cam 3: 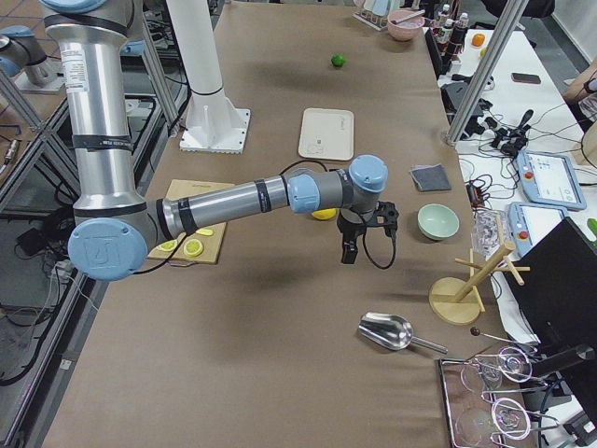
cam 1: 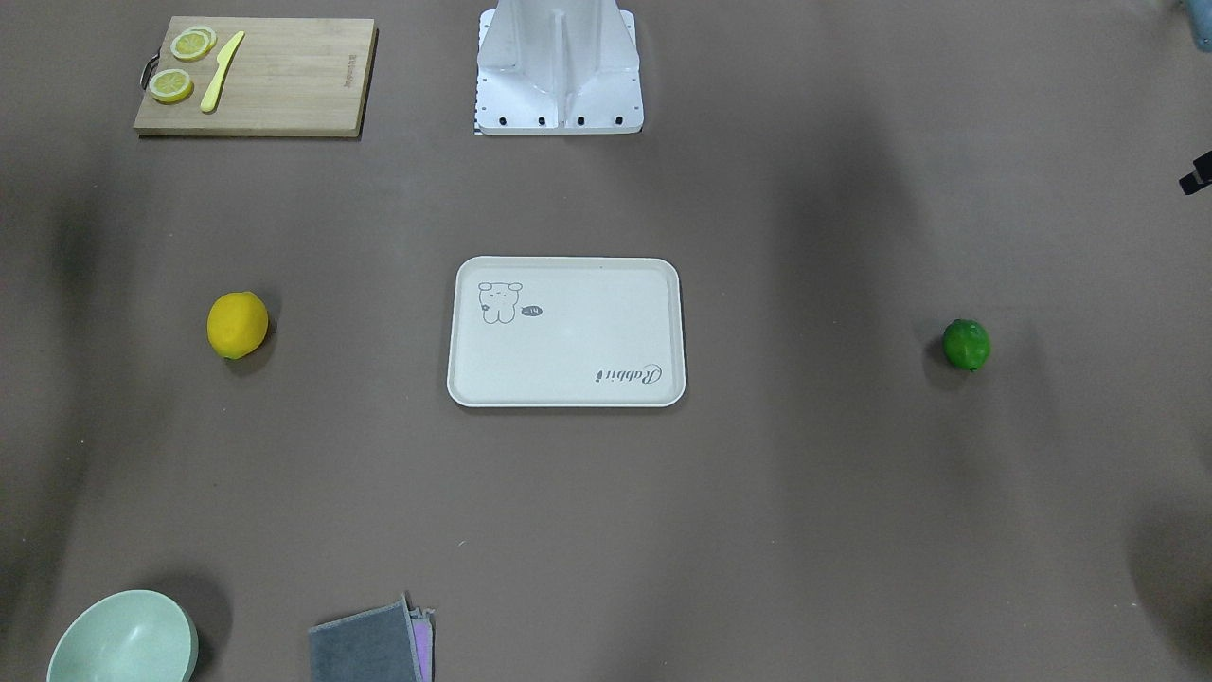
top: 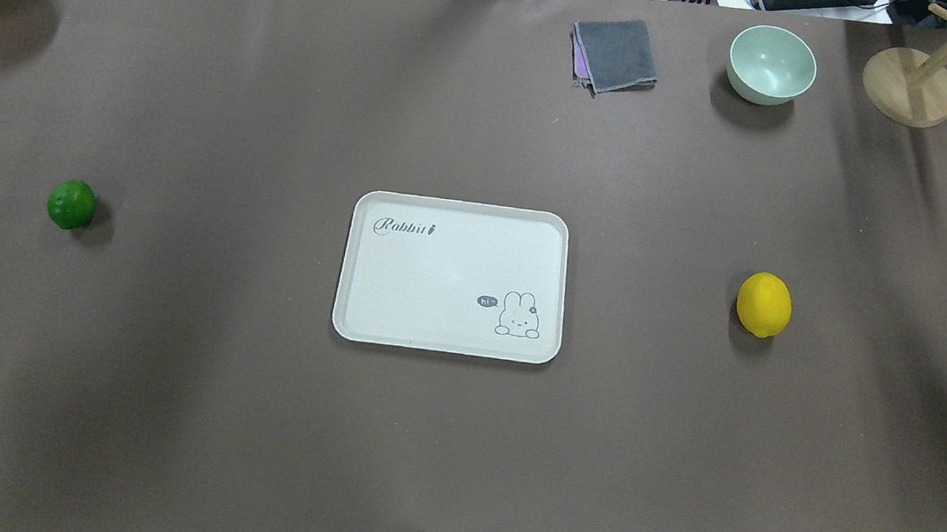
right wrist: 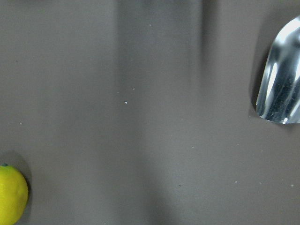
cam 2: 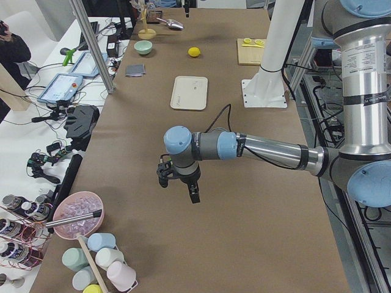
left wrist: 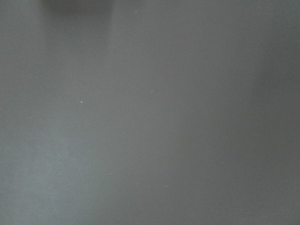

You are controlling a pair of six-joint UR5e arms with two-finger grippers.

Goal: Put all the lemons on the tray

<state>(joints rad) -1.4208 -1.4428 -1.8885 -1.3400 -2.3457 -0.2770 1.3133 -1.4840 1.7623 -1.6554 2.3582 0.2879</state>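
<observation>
The green lemon [top: 72,204] lies well left of the central tray [top: 428,288], the yellow lemon [top: 764,304] well right, seemingly one per arm; whether the left gripper [cam 2: 192,194] or right gripper [cam 3: 349,250] is spread or clenched, I cannot tell.

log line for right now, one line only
lemons placed: none | yellow lemon: on table, robot-right of tray | green lemon: on table, robot-left of tray | tray: empty

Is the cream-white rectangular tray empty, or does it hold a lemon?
Empty. The cream-white rectangular tray bears nothing; the yellow lemon and the green lemon lie on the table, one at each side.
</observation>
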